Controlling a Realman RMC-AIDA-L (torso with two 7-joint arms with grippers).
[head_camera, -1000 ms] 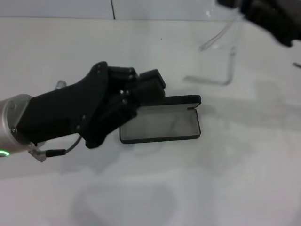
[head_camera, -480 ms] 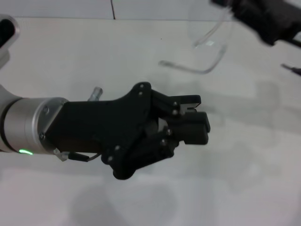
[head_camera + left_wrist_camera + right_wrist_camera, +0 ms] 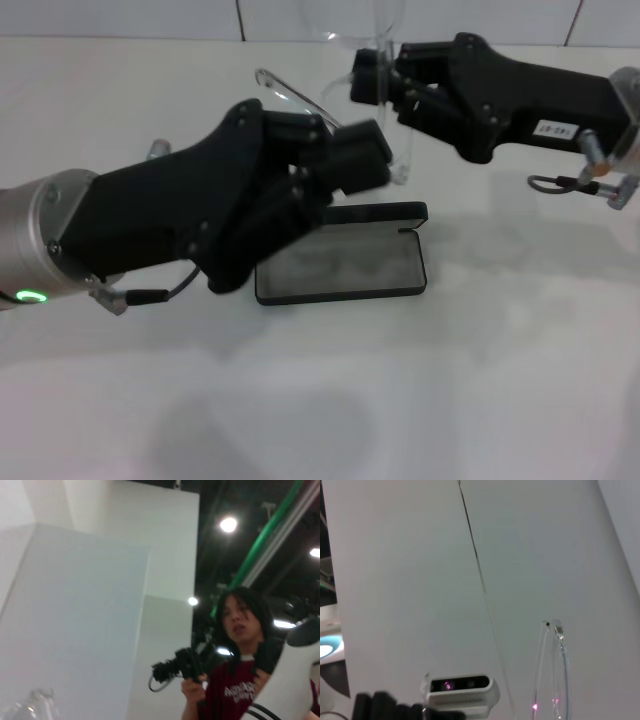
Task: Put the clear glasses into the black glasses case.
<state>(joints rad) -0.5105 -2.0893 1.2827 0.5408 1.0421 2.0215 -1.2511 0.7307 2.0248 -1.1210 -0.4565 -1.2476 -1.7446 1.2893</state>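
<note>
Transparent, long-armed clear glasses (image 3: 375, 60) hang above the open black glasses case (image 3: 345, 268).

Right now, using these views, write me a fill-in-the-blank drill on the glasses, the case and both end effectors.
1. The black glasses case lies on the table with its lid ____.
2. The clear glasses are held in the air by the ____ end effector.
3. The left end effector holds ____.
4. The lining inside the case is ____.

Missing words: open; right; nothing; grey
</note>
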